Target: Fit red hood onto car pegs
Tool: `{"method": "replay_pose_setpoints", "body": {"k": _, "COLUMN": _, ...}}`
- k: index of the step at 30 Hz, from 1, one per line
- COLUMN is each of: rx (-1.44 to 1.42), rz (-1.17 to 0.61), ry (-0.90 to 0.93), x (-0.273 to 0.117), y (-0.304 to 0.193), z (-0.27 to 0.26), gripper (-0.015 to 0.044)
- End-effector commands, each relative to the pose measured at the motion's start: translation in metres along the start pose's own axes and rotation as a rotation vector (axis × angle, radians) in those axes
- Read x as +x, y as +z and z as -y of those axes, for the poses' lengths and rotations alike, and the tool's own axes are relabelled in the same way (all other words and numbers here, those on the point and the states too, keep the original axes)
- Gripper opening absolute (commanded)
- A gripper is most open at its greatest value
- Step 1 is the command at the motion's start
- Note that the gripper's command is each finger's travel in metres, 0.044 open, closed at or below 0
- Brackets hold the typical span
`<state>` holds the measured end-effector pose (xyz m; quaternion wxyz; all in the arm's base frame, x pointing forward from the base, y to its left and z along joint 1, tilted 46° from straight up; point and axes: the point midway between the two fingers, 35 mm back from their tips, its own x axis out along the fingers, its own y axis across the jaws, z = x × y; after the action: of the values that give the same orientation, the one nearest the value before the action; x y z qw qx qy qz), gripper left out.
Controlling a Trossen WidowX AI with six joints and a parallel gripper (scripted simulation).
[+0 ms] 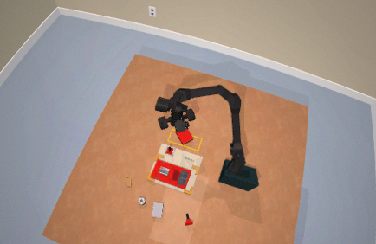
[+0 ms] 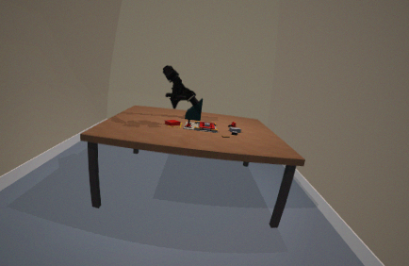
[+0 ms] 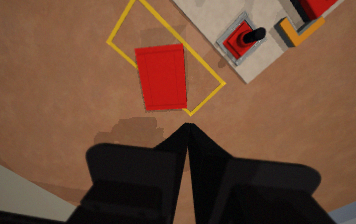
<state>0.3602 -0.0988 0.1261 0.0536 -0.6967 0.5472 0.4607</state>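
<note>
The red hood lies on the table, its broad plain face up, partly across the yellow outline and turned relative to it. Its corner holes are not visible. My gripper is shut and empty, above the table; in the wrist view its tips show just beyond the hood's near edge, apart from it. The red chassis sits in the jig, with grey parts on its deck. The pegs are too small to make out.
The jig's cream board carries a red piece with a black upright near the hood. Beyond the jig lie an orange strip, a round white piece, a grey block and a red-black piece.
</note>
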Motion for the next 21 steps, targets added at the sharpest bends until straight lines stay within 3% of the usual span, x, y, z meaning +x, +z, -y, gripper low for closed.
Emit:
{"method": "replay_pose_setpoints", "body": {"k": 1, "rx": 0.005, "rz": 0.0, "ry": 0.003, "x": -0.0171, "y": 0.0003, "z": -0.0006, "gripper": 0.0}}
{"method": "replay_pose_setpoints", "body": {"k": 21, "rx": -0.003, "rz": -0.006, "ry": -0.005, "x": -0.0128, "y": 0.0006, "z": 0.0014, "gripper": 0.0}}
